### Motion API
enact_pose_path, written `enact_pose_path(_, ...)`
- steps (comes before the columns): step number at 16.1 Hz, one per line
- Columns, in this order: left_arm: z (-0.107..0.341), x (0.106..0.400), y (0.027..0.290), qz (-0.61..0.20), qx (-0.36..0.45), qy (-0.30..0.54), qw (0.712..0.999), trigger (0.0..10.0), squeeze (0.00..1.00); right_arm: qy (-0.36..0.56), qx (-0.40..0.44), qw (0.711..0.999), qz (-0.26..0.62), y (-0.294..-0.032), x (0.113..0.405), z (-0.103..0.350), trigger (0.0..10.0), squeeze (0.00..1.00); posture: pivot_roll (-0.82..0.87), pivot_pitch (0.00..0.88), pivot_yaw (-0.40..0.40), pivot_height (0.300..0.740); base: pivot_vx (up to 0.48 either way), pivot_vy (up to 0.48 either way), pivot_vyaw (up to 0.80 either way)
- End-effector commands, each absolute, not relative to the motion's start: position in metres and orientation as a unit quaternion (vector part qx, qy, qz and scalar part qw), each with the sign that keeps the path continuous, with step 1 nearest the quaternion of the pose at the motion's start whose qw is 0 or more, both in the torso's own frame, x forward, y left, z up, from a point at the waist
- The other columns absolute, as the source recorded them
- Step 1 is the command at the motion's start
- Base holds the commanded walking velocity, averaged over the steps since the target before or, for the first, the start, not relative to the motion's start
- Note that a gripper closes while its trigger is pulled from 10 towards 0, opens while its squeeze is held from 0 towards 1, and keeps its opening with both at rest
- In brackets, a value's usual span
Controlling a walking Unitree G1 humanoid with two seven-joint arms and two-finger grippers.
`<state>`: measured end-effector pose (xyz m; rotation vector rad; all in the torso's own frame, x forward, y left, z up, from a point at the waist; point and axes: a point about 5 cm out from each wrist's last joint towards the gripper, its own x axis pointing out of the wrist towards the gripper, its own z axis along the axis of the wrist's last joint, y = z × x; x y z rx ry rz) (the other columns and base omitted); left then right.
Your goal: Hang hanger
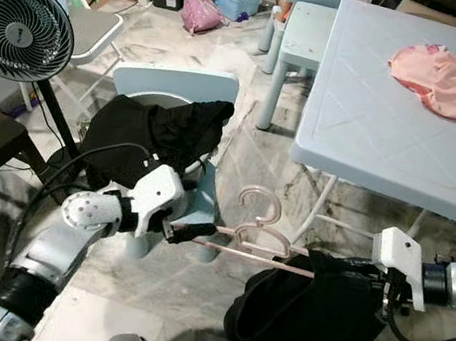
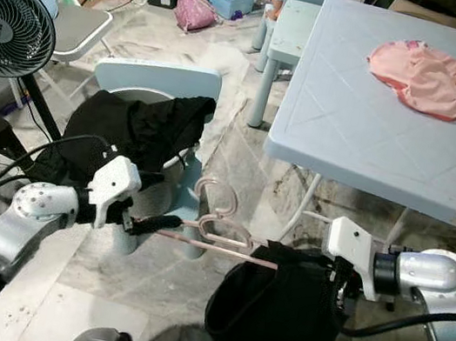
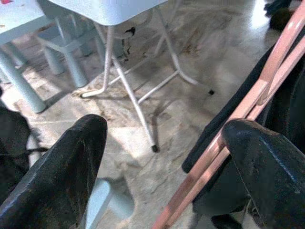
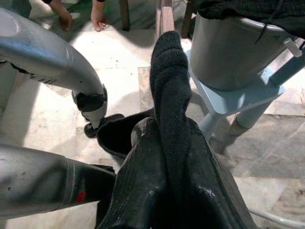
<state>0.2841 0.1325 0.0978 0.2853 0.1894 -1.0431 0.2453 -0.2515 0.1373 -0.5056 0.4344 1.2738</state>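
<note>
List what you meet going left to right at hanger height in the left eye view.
left gripper → pink hanger → black garment → right gripper

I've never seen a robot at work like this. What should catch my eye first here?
Low in the middle, the right hand holds up a thin pink plastic hanger beside the open left hand, a black knitted garment hanging from its right end. Behind stands a pale blue plastic table with a crumpled pink cloth.

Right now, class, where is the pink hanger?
In the left eye view the pink hanger hangs low at centre, in front of the blue chair, between the left gripper and the black garment at the right gripper.
</note>
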Motion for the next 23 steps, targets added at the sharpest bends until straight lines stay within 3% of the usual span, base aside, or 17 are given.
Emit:
enact_pose_path(1, 0.098, 0.285, 0.128, -0.515, 0.128, 0.094, 0.842, 3.3, 0.0, 0.165, -0.241, 0.747, 0.597, -0.247, 0.246, 0.155, 10.0, 0.0, -0.06, 0.083, 0.001, 0.74, 0.0, 0.0, 0.0)
enact_pose_path(2, 0.097, 0.284, 0.125, -0.527, 0.114, 0.097, 0.836, 0.1, 0.0, 0.164, -0.242, 0.743, 0.602, -0.246, 0.246, 0.155, 10.0, 0.0, -0.07, 0.088, 0.001, 0.74, 0.0, 0.0, 0.0)
enact_pose_path(7, 0.091, 0.281, 0.116, -0.578, 0.106, 0.125, 0.8, 0.0, 0.0, 0.16, -0.247, 0.73, 0.617, -0.238, 0.249, 0.155, 10.0, 0.0, -0.07, 0.089, 0.001, 0.74, 0.0, 0.0, 0.0)
enact_pose_path(14, 0.087, 0.276, 0.121, -0.601, 0.066, 0.171, 0.778, 0.0, 0.0, 0.147, -0.25, 0.728, 0.621, -0.234, 0.25, 0.155, 10.0, 0.0, -0.07, 0.092, 0.004, 0.74, 0.0, 0.0, 0.0)
enact_pose_path(23, 0.082, 0.272, 0.127, -0.619, 0.104, 0.192, 0.754, 0.0, 0.0, 0.14, -0.254, 0.722, 0.629, -0.226, 0.254, 0.154, 10.0, 0.0, -0.06, 0.084, -0.001, 0.74, 0.0, 0.0, 0.0)
